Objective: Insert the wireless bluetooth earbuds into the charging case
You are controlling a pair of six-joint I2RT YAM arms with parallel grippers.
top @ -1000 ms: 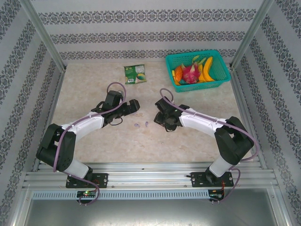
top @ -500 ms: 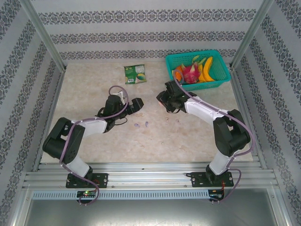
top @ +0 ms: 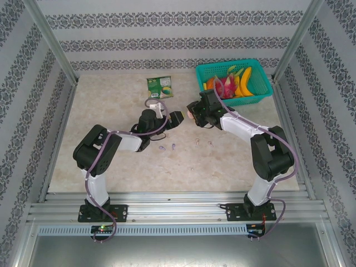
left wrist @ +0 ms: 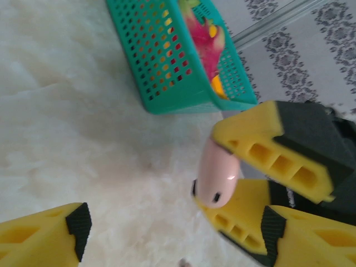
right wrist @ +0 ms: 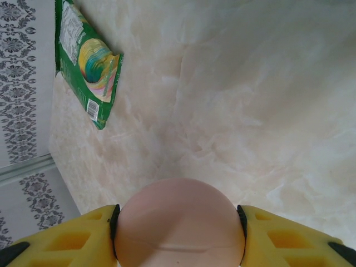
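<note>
The right gripper (right wrist: pixel 178 218) was clamped on the round pale pink charging case (right wrist: pixel 179 245), just beside the left gripper (top: pixel 177 118), whose jaws stood wide apart. On the marble tabletop (top: pixel 111 105) near them lay two lavender earbuds (top: pixel 162 148) and two pale pink earbuds (top: pixel 197 141), all apart from the case

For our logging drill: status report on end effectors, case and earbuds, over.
Right end effector shut on pink case. Left end effector open, empty. Earbuds lying loose. Basket, packet well aside.
</note>
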